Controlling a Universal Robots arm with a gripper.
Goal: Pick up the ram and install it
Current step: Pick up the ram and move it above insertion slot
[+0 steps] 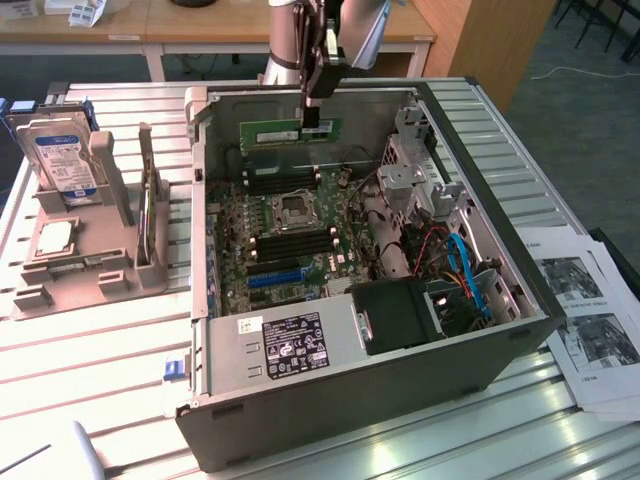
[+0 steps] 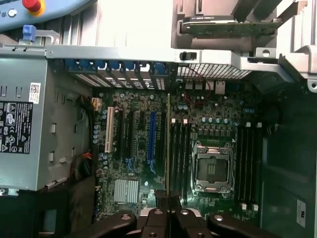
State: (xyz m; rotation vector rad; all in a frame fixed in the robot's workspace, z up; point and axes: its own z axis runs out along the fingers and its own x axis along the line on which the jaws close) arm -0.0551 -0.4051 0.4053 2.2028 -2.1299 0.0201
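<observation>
Above the motherboard, the gripper clamps the ram by its upper edge, its long axis parallel to the black memory slots beneath.

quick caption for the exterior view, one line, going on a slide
Gripper holds the ram over the motherboard inside the open computer case.
</observation>
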